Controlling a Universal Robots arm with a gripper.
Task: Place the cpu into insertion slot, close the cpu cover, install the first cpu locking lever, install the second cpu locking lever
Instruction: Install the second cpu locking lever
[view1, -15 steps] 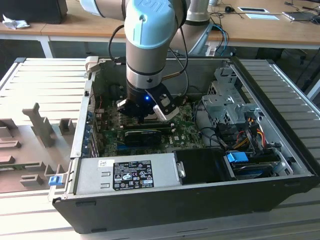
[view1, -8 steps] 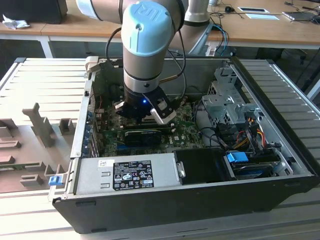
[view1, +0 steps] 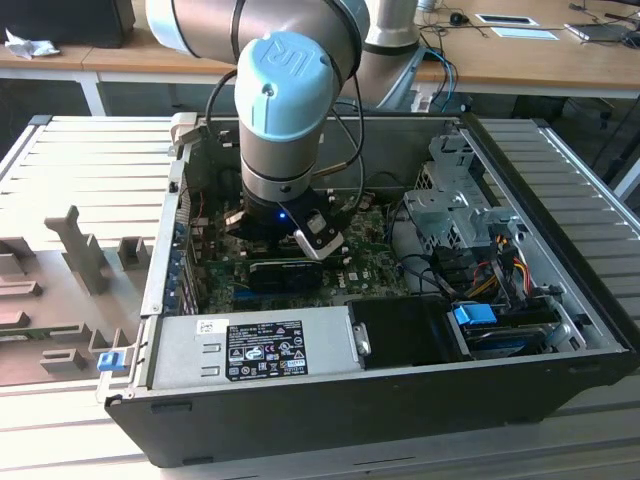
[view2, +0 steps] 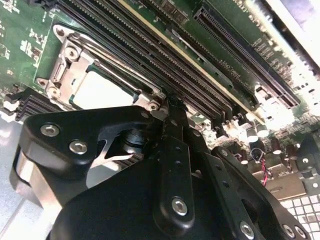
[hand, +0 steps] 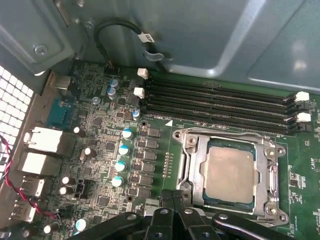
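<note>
The cpu (hand: 230, 172) lies flat in its socket on the green motherboard (hand: 100, 130), its pale metal top showing through the window of the cpu cover (hand: 196, 170). The cover lies down around the chip. My gripper (hand: 173, 196) is shut, its black fingertips pressed together right at the socket's edge, beside one corner of the frame. In the second wrist view the gripper (view2: 172, 104) touches down next to the cover (view2: 75, 62) and the cpu (view2: 100, 90). I cannot tell how the locking levers stand. The arm (view1: 285, 120) reaches down into the open computer case.
Black memory slots (hand: 215, 102) run close along one side of the socket. In the exterior view a black card (view1: 285, 272) sits by the wrist, a grey power supply (view1: 265, 350) lies along the near wall, and a drive cage (view1: 450, 205) with cables stands on the exterior view's right.
</note>
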